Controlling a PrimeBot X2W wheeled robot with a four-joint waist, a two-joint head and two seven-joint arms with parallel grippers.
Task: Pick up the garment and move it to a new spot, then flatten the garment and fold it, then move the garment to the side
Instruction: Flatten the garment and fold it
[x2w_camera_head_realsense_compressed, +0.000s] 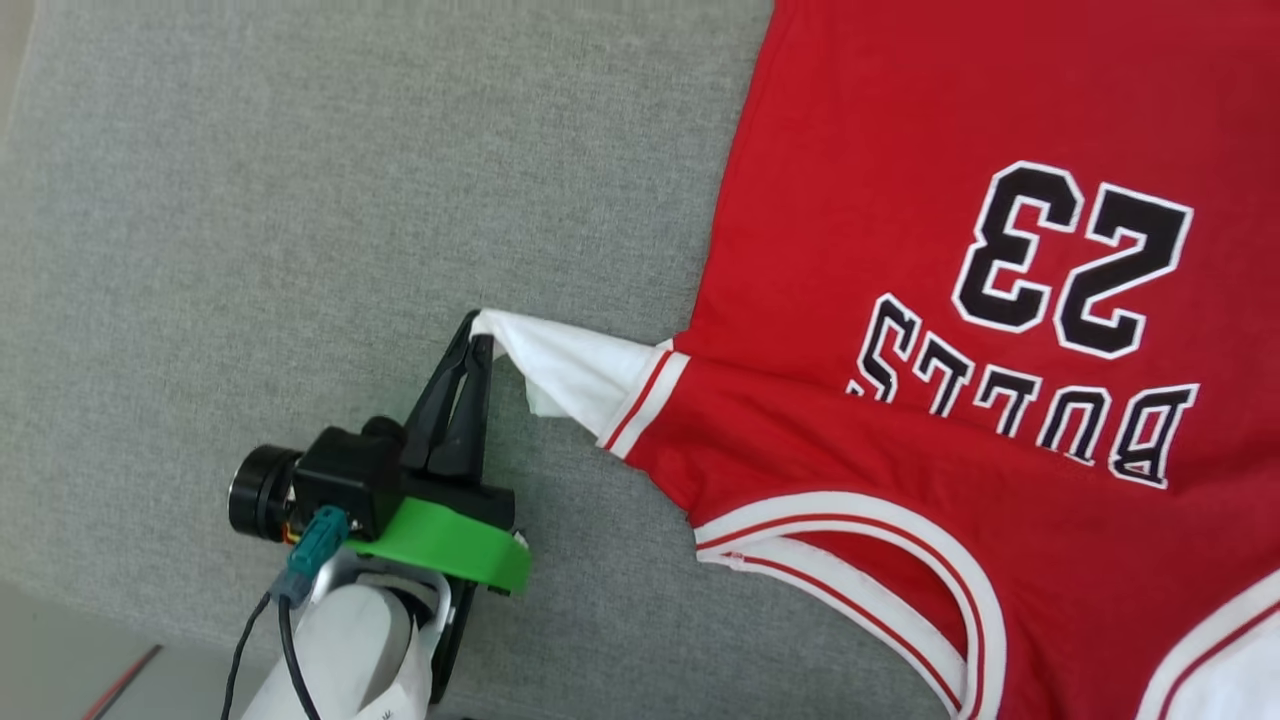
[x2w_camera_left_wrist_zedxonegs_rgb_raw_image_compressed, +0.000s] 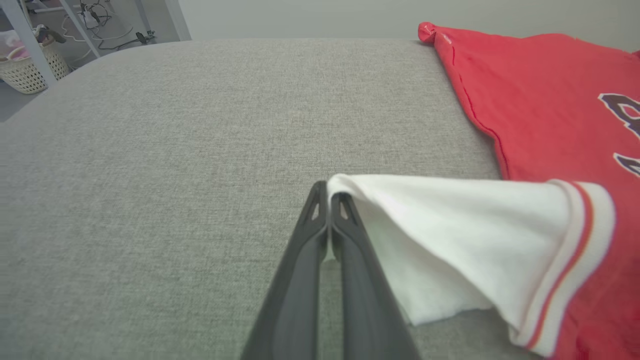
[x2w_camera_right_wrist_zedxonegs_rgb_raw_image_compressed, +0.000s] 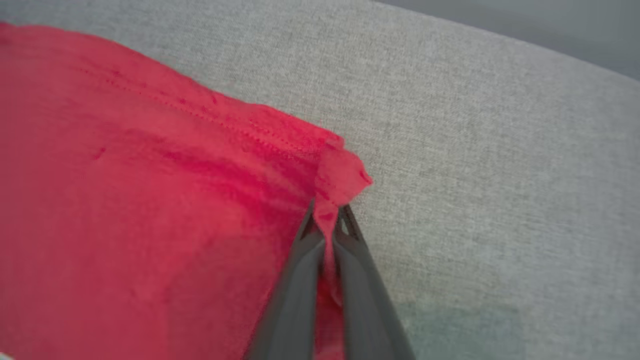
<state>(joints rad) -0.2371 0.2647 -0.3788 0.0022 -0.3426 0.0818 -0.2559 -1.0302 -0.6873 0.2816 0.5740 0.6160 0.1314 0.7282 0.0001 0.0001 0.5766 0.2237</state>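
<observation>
The garment (x2w_camera_head_realsense_compressed: 900, 180) is a red T-shirt with white sleeves, spread face up across the right of the head view, its black-and-white lettering upside down. My left gripper (x2w_camera_head_realsense_compressed: 480, 338) is shut on the tip of a white sleeve (x2w_camera_head_realsense_compressed: 570, 368) and holds it pulled out to the left, off the grey surface. In the left wrist view the same sleeve (x2w_camera_left_wrist_zedxonegs_rgb_raw_image_compressed: 450, 235) drapes from the closed left gripper (x2w_camera_left_wrist_zedxonegs_rgb_raw_image_compressed: 328, 189). In the right wrist view my right gripper (x2w_camera_right_wrist_zedxonegs_rgb_raw_image_compressed: 327, 212) is shut on a red hem corner (x2w_camera_right_wrist_zedxonegs_rgb_raw_image_compressed: 342, 175) of the garment (x2w_camera_right_wrist_zedxonegs_rgb_raw_image_compressed: 125, 200).
A grey fabric surface (x2w_camera_head_realsense_compressed: 300, 200) lies under everything, with free room to the left of the shirt. Its near edge shows at the lower left in the head view. A wicker basket (x2w_camera_left_wrist_zedxonegs_rgb_raw_image_compressed: 27, 70) and a metal frame stand beyond the surface's far corner.
</observation>
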